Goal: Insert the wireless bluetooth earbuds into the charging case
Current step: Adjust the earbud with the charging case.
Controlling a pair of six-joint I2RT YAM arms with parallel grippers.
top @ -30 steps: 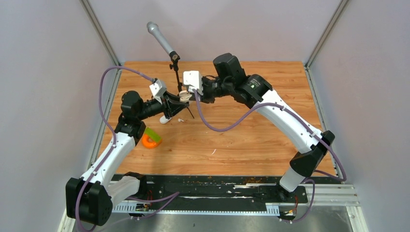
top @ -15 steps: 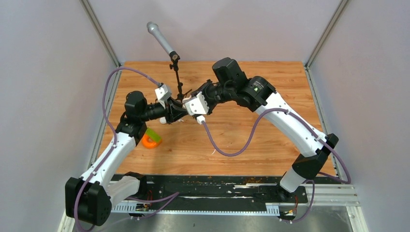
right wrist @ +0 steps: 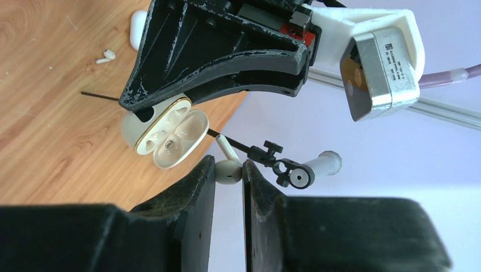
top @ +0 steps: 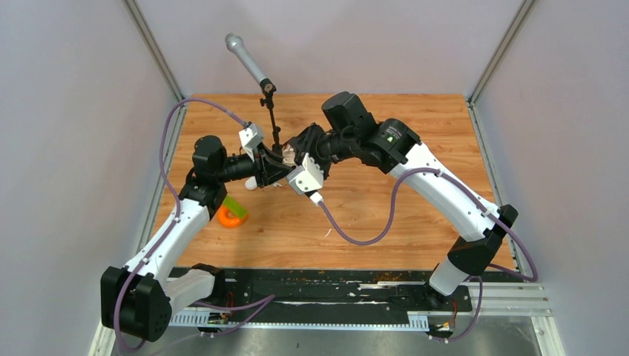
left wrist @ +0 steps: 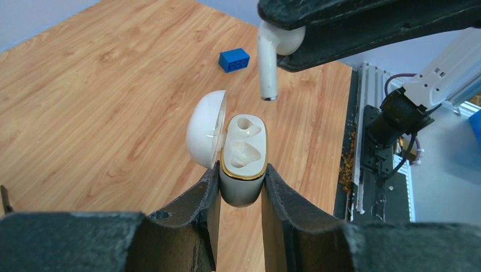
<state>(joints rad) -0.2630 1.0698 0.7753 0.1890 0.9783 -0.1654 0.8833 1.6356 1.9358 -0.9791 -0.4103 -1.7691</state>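
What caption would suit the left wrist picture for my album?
Left gripper holds the open case; right gripper hangs an earbud, stem down, above its empty sockets.

Clamped on the open charging case [left wrist: 243, 175], with an earbud [left wrist: 268, 68] poised above.
Pinches the case's lower body between both dark fingers of the left gripper [left wrist: 241, 190], lid [left wrist: 203, 136] swung open to the left, gold rim and two moulded wells facing up. Higher, apart from the case, dangles the earbud stem-down from the right gripper [left wrist: 286, 41]. Beyond, on the wooden table [left wrist: 85, 90], a blue brick [left wrist: 234, 59].
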